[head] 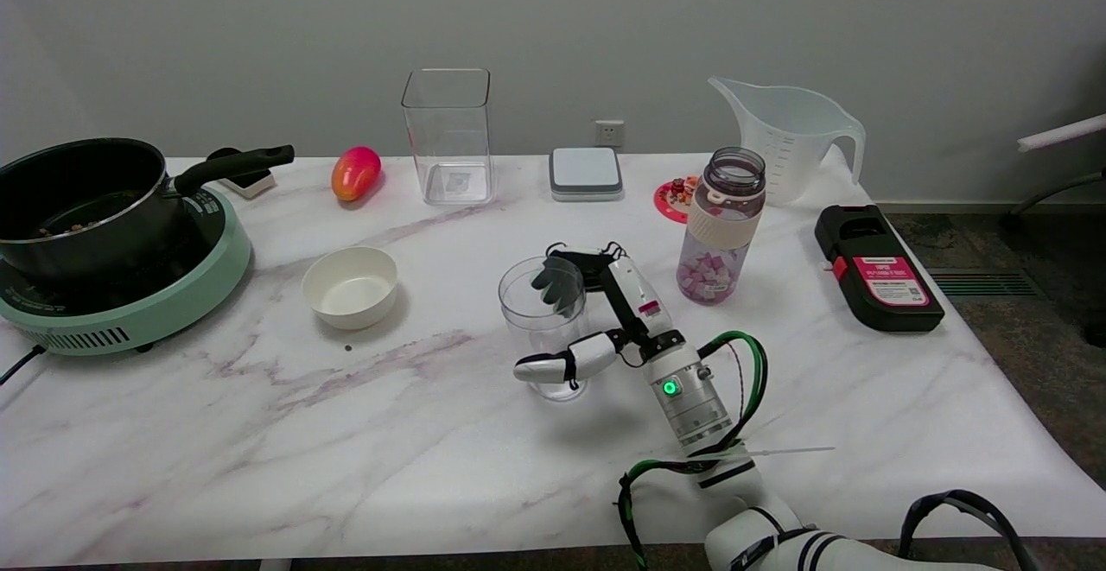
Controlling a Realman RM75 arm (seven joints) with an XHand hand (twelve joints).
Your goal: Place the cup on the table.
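Observation:
A clear plastic cup stands upright near the middle of the marble table. My right hand is wrapped around it: the thumb lies across the near side, and dark fingers show through the clear wall on the far side. The cup's base looks level with the tabletop, though I cannot tell whether it touches. The arm comes in from the lower right.
A white bowl sits left of the cup. A bottle with pink cubes stands to the right, a black box beyond it. A pot on a green cooker is far left. A square container, scale and jug line the back.

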